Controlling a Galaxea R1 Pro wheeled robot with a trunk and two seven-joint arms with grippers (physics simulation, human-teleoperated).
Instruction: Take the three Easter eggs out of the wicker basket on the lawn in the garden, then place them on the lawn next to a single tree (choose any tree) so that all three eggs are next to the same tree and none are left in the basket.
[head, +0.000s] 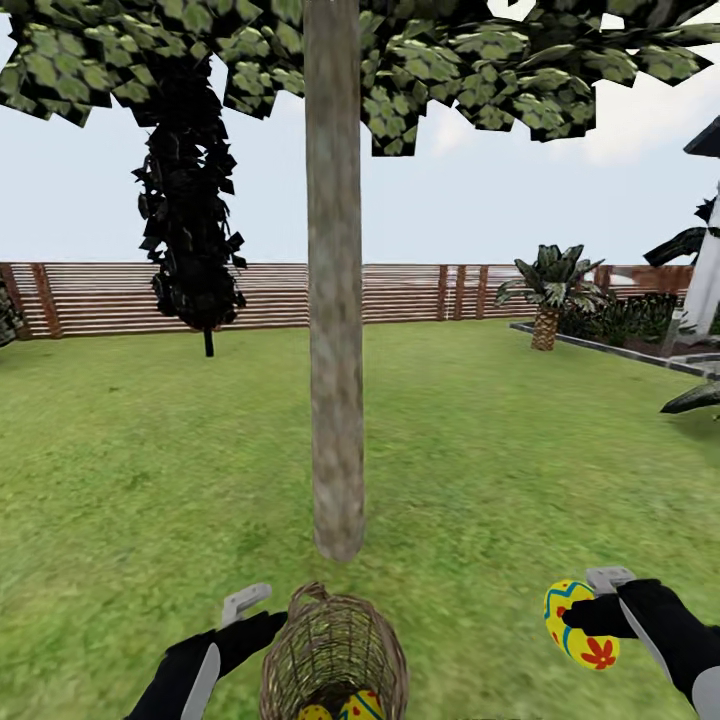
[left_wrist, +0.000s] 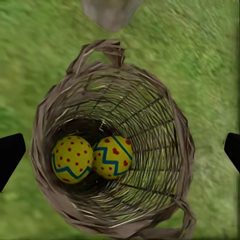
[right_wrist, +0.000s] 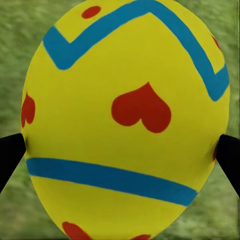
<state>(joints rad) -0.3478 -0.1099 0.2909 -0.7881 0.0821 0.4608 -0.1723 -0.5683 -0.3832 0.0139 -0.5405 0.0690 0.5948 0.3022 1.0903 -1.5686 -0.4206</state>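
Observation:
The tree (head: 335, 300) rises straight ahead, its thin grey-brown trunk meeting the lawn (head: 140, 470) just beyond my arms. In front of its base is the wicker basket (head: 335, 645), and two Easter eggs (left_wrist: 72, 158) (left_wrist: 113, 156) lie side by side at its bottom. My left gripper (head: 250, 620) is at the basket's left side. Seen through the left wrist view, that gripper (left_wrist: 120, 152) is open, its fingertips (left_wrist: 10, 155) wide of the rim. My right gripper (head: 590, 610) is shut on the third Easter egg (head: 580, 625) (right_wrist: 125, 120), held above the grass to the right of the trunk.
A dark narrow tree (head: 195, 230) stands at the back left before a wooden slat fence (head: 120, 295). A short palm (head: 548, 290) and a raised bed edge (head: 600, 345) lie at the right, beside a white structure (head: 705, 270). Open grass spreads on both sides of the trunk.

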